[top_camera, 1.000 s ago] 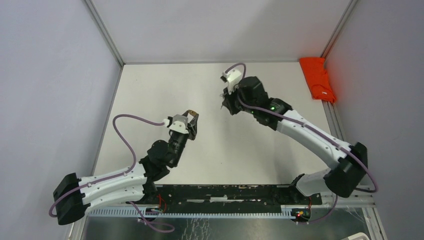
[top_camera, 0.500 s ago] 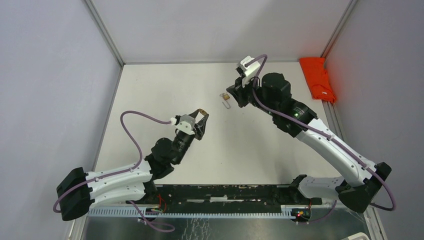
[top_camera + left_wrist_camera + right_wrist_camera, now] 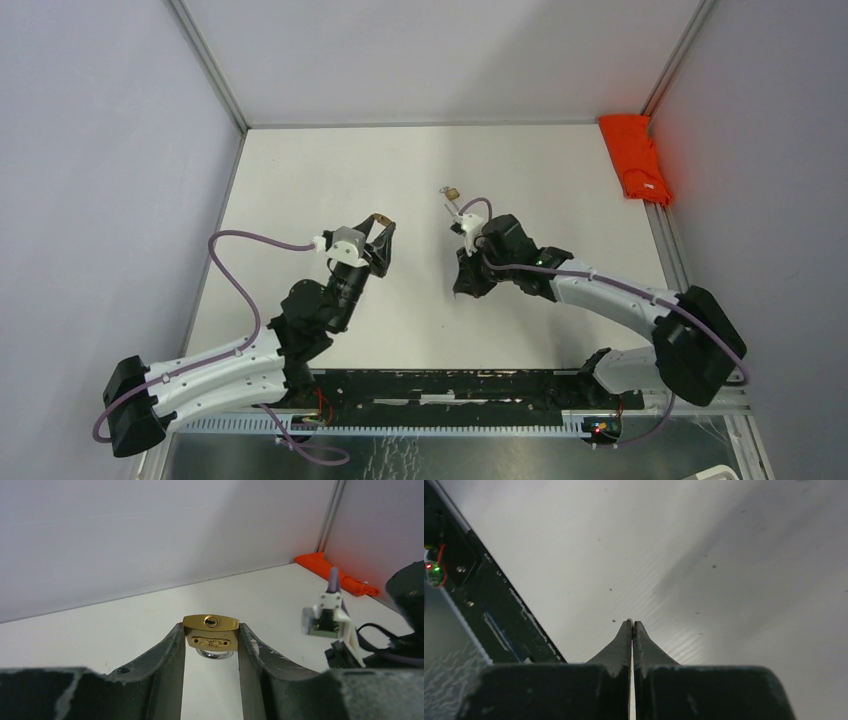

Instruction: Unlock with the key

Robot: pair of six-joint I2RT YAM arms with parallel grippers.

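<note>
**Left end effector pinching the padlock, right one pressed shut**

Stands above a pale counter, raised clear of the surface. Clamps both dark fingers on the two narrow sides of the lock body, jaws held wide by it.

To its right, well apart: right end effector, tips pressed together on a thin key, its end just showing, angled down at bare counter near the black base rail.

Far beyond and to the right of that one, at the counter's back corner: orange cloth, crumpled against the frame.

Between the left fingertips: brass padlock, keyhole end turned toward the wrist camera, steel shackle pointing away. Cannot tell whether locked.

Behind the right end effector, just past its wrist camera: second brass padlock with a small ring, lying flat on the counter, untouched.
</note>
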